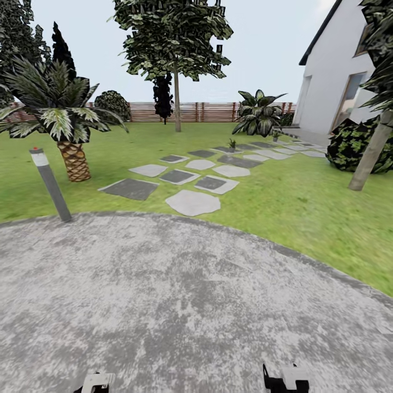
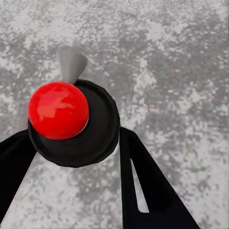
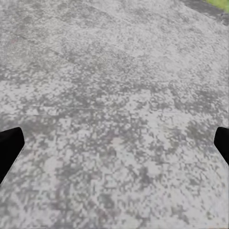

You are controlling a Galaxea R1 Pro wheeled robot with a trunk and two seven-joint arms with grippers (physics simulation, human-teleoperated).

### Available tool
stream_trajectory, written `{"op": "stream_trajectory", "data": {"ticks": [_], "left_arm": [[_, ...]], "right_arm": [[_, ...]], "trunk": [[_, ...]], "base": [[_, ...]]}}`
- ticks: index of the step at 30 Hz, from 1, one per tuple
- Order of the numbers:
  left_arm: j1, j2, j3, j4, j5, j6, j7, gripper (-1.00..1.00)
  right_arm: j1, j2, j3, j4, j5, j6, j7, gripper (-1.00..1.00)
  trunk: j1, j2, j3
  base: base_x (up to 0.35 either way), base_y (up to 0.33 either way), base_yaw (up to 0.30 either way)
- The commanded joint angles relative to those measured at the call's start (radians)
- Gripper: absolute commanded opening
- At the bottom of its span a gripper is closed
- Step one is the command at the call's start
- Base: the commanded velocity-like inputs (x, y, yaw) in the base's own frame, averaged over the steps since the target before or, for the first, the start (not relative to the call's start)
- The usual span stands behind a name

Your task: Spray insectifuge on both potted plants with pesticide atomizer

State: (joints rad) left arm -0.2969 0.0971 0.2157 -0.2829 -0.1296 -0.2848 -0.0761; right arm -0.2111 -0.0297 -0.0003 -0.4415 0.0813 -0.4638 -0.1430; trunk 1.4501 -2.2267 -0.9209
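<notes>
The pesticide atomizer (image 2: 58, 109) has a red round cap on a black disc and a grey nozzle. In the left wrist view it sits between the black fingers of my left gripper (image 2: 74, 139), which is shut on it above grey paving. My right gripper (image 3: 114, 145) is open over the same paving, holding nothing. Far ahead in the garden, one small potted plant (image 1: 232, 144) stands among the stepping stones (image 1: 193, 202). A second tiny one (image 1: 275, 135) seems to stand further back near the big striped shrub (image 1: 257, 113). Both arm ends, left (image 1: 98, 382) and right (image 1: 286, 378), show at the lower edge of the head view.
A round grey paved area (image 1: 180, 295) lies under me, with lawn (image 1: 305, 207) beyond. A tilted grey bollard light (image 1: 50, 185) and a short palm (image 1: 65, 120) stand at the left. A tree trunk (image 1: 371, 155), dark bush and white house (image 1: 338, 82) stand right; a slatted fence (image 1: 191, 111) runs behind.
</notes>
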Motion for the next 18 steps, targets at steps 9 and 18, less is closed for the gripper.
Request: {"op": "stream_trajectory", "data": {"ticks": [9,18], "left_arm": [[-0.001,0.000,0.009,0.001,-0.010,-0.004,-0.005,-1.00],[-0.001,0.000,0.009,0.004,-0.011,-0.004,-0.005,-1.00]], "right_arm": [[-0.001,0.000,0.002,0.003,0.012,-0.010,-0.006,1.00],[-0.001,0.000,0.002,0.003,0.012,-0.010,-0.006,1.00]], "trunk": [[0.000,0.000,-0.001],[0.000,0.000,-0.001]], "base": [[0.340,0.000,0.000],[0.340,0.000,0.000]]}}
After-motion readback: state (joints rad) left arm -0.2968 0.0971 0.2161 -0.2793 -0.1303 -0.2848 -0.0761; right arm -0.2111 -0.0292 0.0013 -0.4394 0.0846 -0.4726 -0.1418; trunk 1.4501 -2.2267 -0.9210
